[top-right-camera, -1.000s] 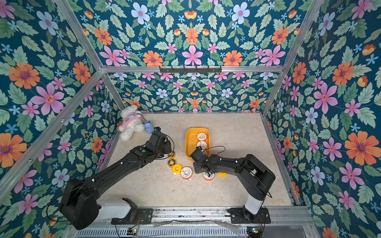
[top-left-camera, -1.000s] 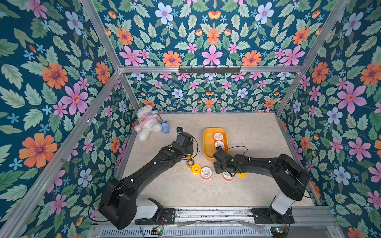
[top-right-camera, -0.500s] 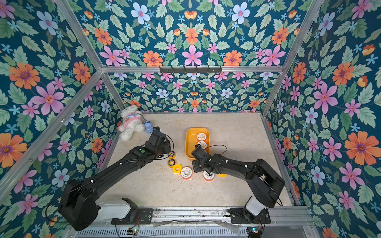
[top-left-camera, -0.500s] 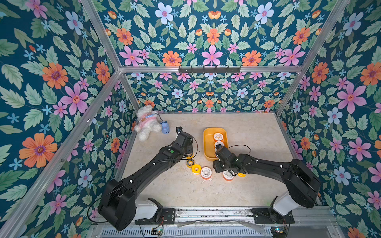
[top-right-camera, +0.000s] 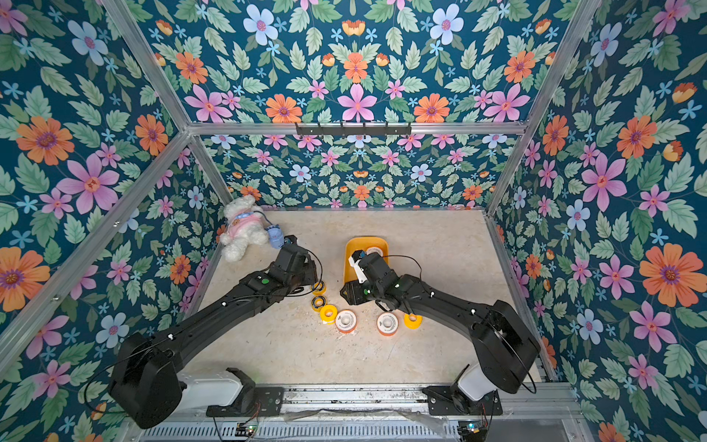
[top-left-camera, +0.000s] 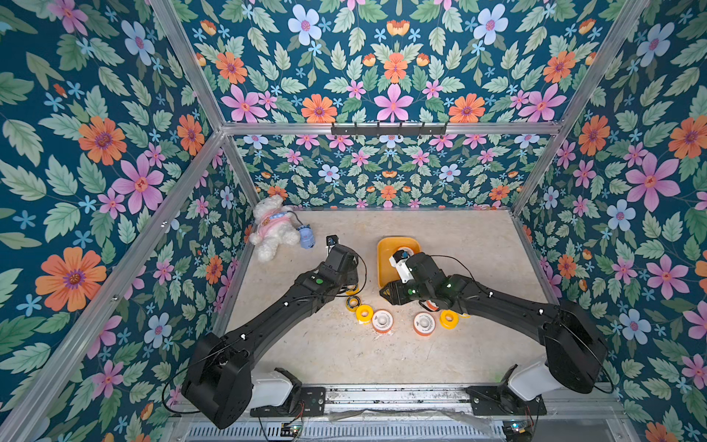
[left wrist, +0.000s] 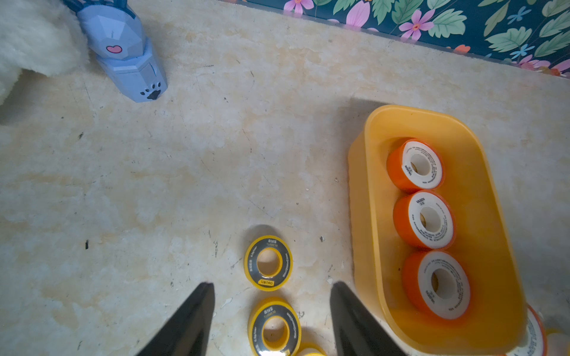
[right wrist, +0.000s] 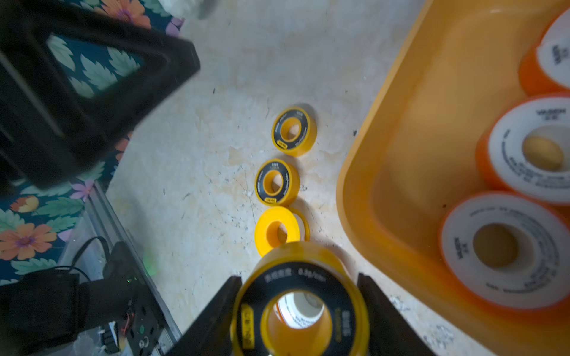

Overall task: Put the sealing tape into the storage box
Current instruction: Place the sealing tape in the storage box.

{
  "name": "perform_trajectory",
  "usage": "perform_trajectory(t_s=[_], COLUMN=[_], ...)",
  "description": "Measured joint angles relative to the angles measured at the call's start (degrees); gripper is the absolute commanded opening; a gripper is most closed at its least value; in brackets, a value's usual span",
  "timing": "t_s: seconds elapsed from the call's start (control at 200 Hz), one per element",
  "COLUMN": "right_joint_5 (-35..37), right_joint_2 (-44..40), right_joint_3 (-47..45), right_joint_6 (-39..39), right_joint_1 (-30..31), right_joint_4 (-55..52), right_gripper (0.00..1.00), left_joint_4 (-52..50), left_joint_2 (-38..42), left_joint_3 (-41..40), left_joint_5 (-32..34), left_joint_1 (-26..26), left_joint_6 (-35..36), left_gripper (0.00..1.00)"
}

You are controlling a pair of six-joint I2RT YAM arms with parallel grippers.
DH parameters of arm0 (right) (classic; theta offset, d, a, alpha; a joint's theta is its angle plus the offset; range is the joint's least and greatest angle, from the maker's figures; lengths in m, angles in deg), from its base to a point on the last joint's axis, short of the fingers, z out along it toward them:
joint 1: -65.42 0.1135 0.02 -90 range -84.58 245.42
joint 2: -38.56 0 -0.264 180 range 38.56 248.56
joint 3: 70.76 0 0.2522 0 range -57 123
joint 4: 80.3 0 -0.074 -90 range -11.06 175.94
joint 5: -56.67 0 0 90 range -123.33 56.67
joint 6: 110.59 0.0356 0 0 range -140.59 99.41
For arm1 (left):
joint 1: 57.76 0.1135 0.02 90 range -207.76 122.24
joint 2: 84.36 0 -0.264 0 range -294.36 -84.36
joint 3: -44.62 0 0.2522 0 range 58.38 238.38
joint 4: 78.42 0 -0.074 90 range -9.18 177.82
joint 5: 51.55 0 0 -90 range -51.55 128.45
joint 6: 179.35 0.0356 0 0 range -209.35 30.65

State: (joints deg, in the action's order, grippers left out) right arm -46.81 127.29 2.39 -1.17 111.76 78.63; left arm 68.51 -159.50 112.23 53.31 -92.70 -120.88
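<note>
Three white-faced, orange-rimmed round tape spools [left wrist: 430, 219] lie flat in a row inside the shallow yellow plastic storage tub [left wrist: 367, 191]; two of them legibly read "VASEN", the finer ring of print being too small to read; the right hand [right wrist: 299, 277] is clamped on the sides of a black-faced, yellow-rimmed tape spool [right wrist: 296, 255], off the beige stone-look surface [right wrist: 216, 154] beside the tub; its pale lettering is blurred, only "0.2g" legible; two matching black-and-yellow spools [left wrist: 267, 262] lie on the surface by the tub, each with a yellow tag that seems to read "deli"; the left hand [left wrist: 272, 286] stands open, fingers either side of the nearer one and clear of it; in both top views the left arm [top-left-camera: 290, 306] and right arm [top-left-camera: 478, 298] hide both hands, and the right arm covers half the tub.
</note>
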Motion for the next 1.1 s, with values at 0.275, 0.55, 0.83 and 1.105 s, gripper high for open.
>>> perform_trajectory(t_s=[0.275,0.55,0.83,1.105], right_joint_5=[-2.99,0.31,6.69,11.74], right_joint_2=[8.37,17.55,27.21,34.75], right_joint_3=[9.57,18.01,27.54,37.20], right_joint_6=[-1.03,-0.46,0.46,0.48], right_joint_1=[-6.03,-10.36,-11.15,-11.23], right_joint_4=[1.36,-0.50,-5.09,-10.40], right_gripper=[0.60,0.61,0.62,0.62], left_joint_4=[0.02,0.02,0.09,0.24], left_joint_2=[-0.02,-0.11,-0.96,-1.20], left_joint_3=[0.31,0.31,0.63,0.63], left_joint_5=[-0.26,-0.68,-1.11,-1.27], left_joint_1=[0.00,0.00,0.00,0.04], left_joint_6=[0.00,0.00,0.00,0.00], left_gripper=[0.66,0.66,0.66,0.66])
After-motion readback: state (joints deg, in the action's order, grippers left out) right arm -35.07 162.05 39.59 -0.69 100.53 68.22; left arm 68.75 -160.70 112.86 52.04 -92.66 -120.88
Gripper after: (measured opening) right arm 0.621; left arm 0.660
